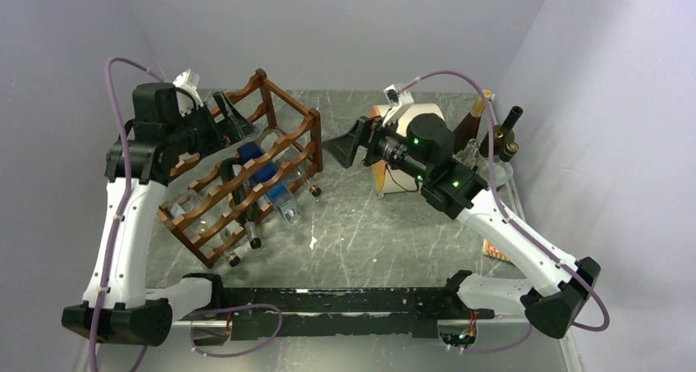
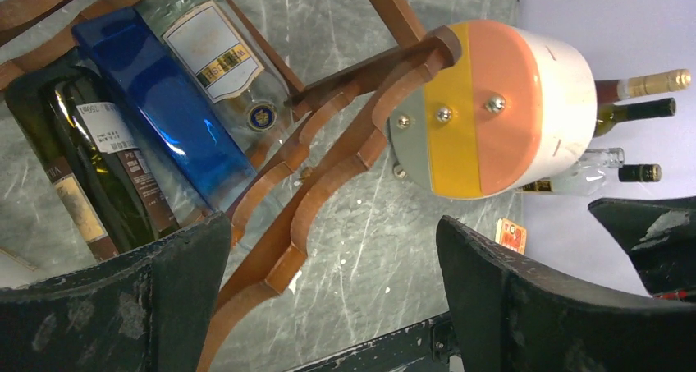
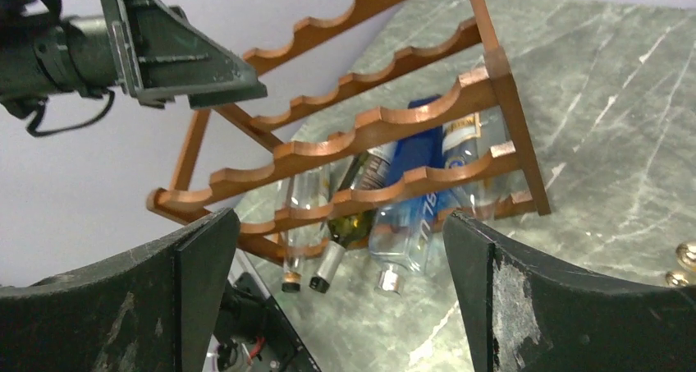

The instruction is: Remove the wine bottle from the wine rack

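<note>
A: Lying where, the wine bottle [image 2: 82, 163]?
B: Low on the wine rack [image 1: 246, 171], cradled in its scalloped rails, presumably so it cannot roll; neck pokes out nearside.
A: Tools?
B: Both spread, empty; left gripper [image 1: 232, 117] above the rack; right gripper [image 1: 343, 148] facing it.

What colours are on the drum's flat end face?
Drum end: grey, yellow, salmon bands; left wrist view.

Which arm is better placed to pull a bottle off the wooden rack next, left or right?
Left, probably. The left pincer, open, hangs over the reddish-brown wooden wine rack, with the dark green glass wine bottle well below it. The right pincer, also open, faces the rack from a distance.
</note>
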Tool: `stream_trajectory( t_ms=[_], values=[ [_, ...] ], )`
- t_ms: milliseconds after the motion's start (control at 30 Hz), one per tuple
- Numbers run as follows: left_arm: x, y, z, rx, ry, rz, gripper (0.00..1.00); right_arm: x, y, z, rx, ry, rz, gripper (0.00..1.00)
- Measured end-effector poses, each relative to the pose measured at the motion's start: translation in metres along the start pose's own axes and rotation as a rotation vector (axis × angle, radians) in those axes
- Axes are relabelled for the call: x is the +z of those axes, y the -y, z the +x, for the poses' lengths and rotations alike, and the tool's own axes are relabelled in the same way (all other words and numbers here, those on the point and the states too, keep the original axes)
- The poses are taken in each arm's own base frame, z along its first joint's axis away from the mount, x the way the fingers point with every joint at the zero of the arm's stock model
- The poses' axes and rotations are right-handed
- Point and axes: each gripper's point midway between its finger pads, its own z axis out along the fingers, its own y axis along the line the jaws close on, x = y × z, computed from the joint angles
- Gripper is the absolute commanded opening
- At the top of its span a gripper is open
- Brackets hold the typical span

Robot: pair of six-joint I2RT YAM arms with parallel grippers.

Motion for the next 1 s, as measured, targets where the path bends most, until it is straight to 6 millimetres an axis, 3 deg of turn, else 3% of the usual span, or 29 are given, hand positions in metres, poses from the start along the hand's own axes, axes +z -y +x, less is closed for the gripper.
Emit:
stream_trajectory(
  t_ms=[233,367,467,567,700,833,1000],
  values=[
    [0.017,-0.012,0.014,-0.02,-0.046,-0.009,0.96,0.004,0.002,0.038,-0.042,-0.087,-0.012,1.0],
    [0.012,-0.02,0.032,-0.031,-0.058,-0.018,0.96,0.008,-0.003,0.099,-0.089,-0.193,-0.048,1.0],
    [-0.003,-0.016,0.033,-0.018,-0.026,-0.003,0.97,0.015,0.001,0.146,-0.148,-0.288,-0.031,1.0],
    [-0.022,-0.007,0.032,0.007,0.026,0.03,0.97,0.029,0.017,0.184,-0.238,-0.36,0.042,0.95],
    [-0.042,0.005,0.036,0.034,0.062,0.087,0.97,0.042,0.057,0.222,-0.364,-0.438,0.185,0.82],
    [-0.052,0.015,0.055,0.047,0.042,0.179,0.97,0.048,0.089,0.234,-0.454,-0.461,0.295,0.77],
    [-0.067,0.035,0.063,0.098,0.058,0.31,0.99,0.065,0.098,0.229,-0.482,-0.408,0.302,0.68]
  ],
)
